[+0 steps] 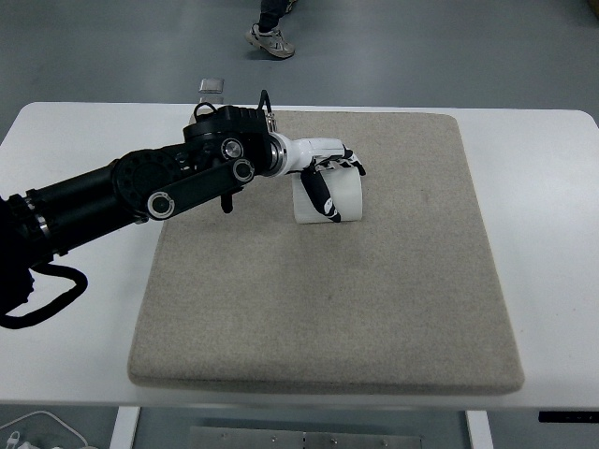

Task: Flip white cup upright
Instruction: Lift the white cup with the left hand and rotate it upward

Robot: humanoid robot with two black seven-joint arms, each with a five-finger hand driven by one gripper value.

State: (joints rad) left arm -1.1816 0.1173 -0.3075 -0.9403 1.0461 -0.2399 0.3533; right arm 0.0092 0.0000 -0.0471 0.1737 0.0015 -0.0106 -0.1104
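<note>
One arm in view: the left hand (329,178) is closed around the white cup (329,198), which sits directly under its palm, fingers wrapping its side.

On my feed the left arm (140,192) is a matte black housing built from rounded segments. I count three round silver-rimmed joint caps along the links just behind the robot hand. A thick black cable (42,304) loops from the arm's base end, farthest from the robot hand. The left robot hand (328,178) has a glossy white shell at the wrist and back, with black straps or tendon lines running along the fingers (323,198). Finer markings I cannot resolve.
</note>
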